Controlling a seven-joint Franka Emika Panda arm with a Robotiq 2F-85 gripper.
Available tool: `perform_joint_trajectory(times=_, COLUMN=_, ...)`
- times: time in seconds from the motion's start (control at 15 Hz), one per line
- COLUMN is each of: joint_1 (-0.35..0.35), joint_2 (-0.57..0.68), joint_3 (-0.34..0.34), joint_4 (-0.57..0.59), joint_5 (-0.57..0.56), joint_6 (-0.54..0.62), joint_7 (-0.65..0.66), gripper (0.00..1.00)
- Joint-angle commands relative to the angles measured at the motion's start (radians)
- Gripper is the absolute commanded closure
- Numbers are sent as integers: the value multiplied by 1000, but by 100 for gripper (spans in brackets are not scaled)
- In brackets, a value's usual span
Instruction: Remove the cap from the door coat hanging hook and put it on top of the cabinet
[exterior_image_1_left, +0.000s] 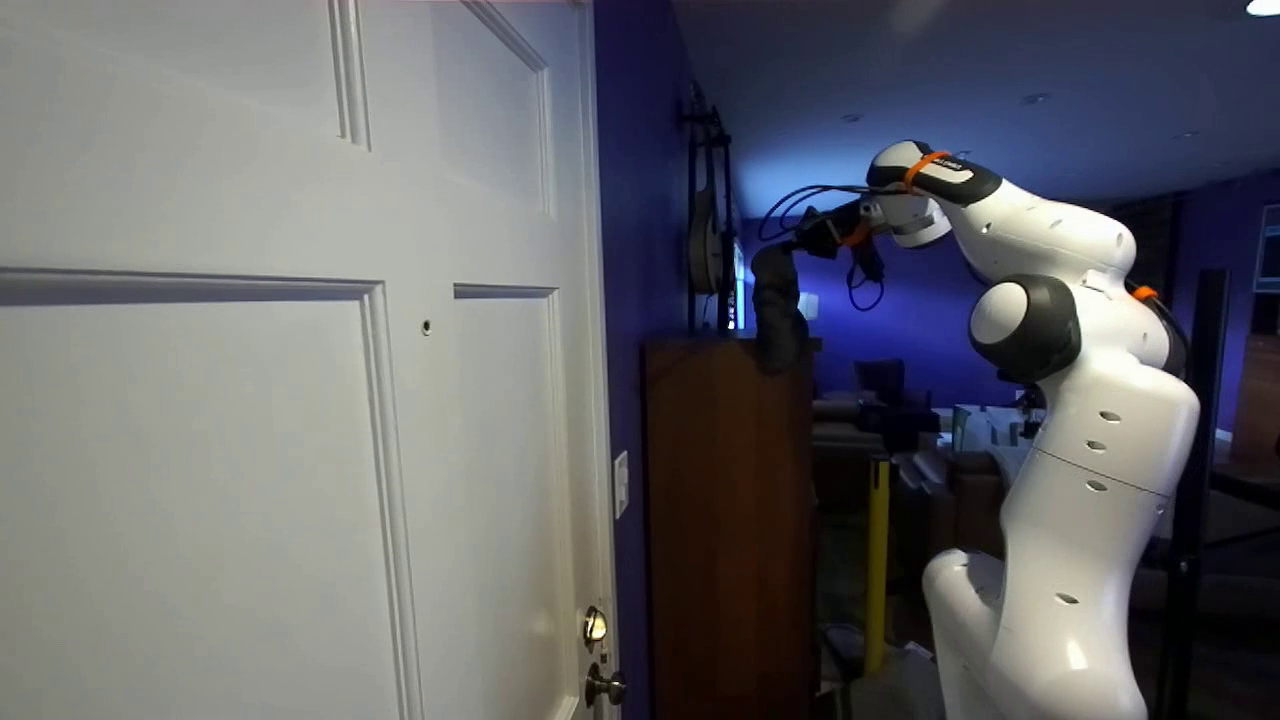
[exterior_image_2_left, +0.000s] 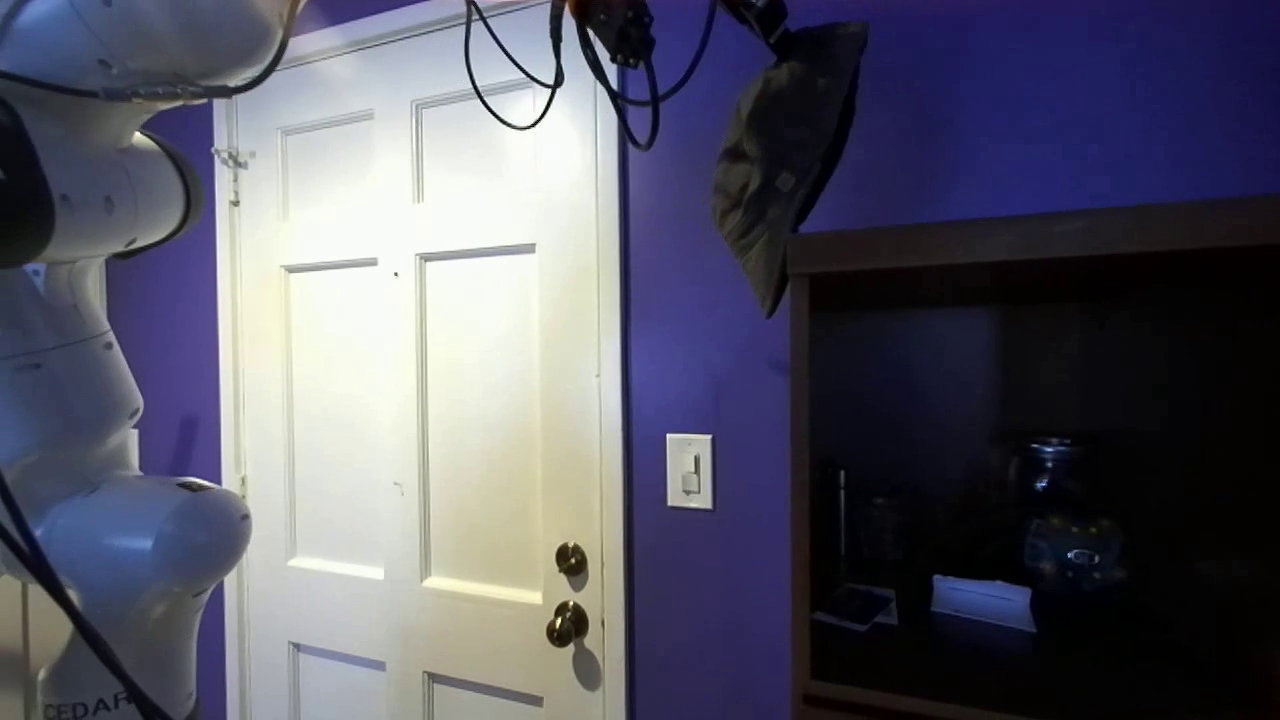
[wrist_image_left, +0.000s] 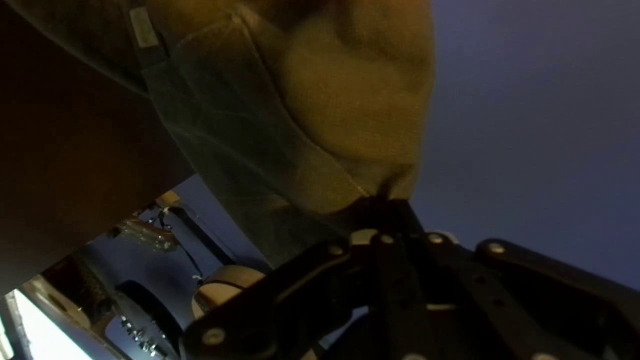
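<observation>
Our claw (wrist_image_left: 390, 204) pinches a floppy, wrinkly, brown-green cloth cap (exterior_image_2_left: 785, 150). We see its little pale tag (wrist_image_left: 144, 27). The cap hangs near the top of the wooden cabinet (exterior_image_1_left: 730, 520).

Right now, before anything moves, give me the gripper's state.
Gripper: closed, holding the cap, which hangs from its fingertips.
</observation>
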Motion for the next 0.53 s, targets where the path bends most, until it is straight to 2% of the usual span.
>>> perform_joint_trajectory(times=0.0, joint_1=19, joint_2=5, joint_3=-24, joint_4=8, joint_5=0, joint_6=2, joint_7=0, gripper=96)
perform_joint_trajectory(times=0.27, joint_1=29, joint_2=20, joint_3=-38, joint_4=25, joint_5=1, joint_6=2, joint_7=1, gripper=96)
perform_joint_trajectory(times=0.33, joint_1=54, joint_2=36, joint_3=-68, joint_4=17, joint_5=28, joint_6=77, joint_7=26, gripper=99)
perform_joint_trajectory(times=0.47, joint_1=92, joint_2=41, joint_3=-110, joint_4=10, joint_5=50, joint_6=124, joint_7=96, gripper=99)
